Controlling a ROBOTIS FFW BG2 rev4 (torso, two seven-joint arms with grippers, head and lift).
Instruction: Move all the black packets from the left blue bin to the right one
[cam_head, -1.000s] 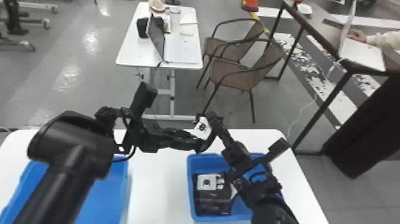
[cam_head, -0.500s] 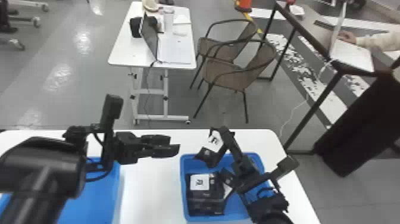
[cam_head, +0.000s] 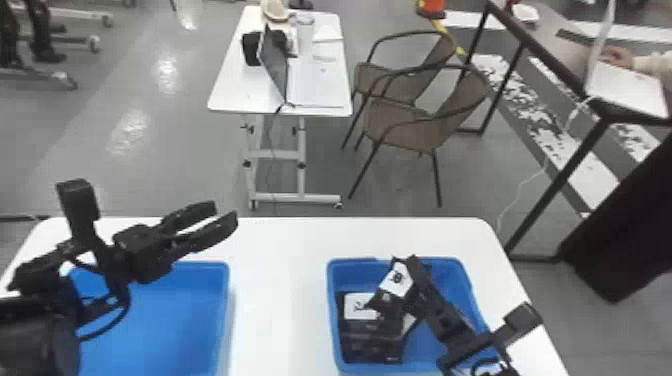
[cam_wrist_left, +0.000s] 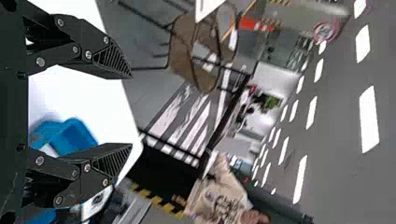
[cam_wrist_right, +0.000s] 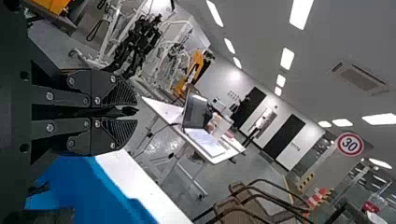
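A black packet (cam_head: 396, 281) with a white label hangs in the grasp of the right gripper (cam_head: 416, 272), right of centre in the lower half of the head view, over the right blue bin (cam_head: 467, 287). The right wrist view shows the claw drawn narrow, its two fingers (cam_wrist_right: 122, 133) pressed close on a thin dark edge of the packet. Just below the held packet in the head view, more black packets (cam_head: 372, 342) lie piled toward the left side of the bin, one of them topped by a white label (cam_head: 358, 306).

At the lower left of the head view, the left gripper (cam_head: 223, 212) holds nothing, its tips pointing toward the upper right, past the far right corner of the left blue bin (cam_head: 160, 325). In the left wrist view, the left gripper (cam_wrist_left: 131, 111) stands wide, a broad gap between its fingers.

Both bins rest on a white table (cam_head: 280, 300), well apart, with bare tabletop between them. Behind, at upper centre, an open laptop (cam_head: 274, 67) sits on a smaller white table (cam_head: 235, 92), beside two brown chairs (cam_head: 405, 120) on the gray floor (cam_head: 165, 185).
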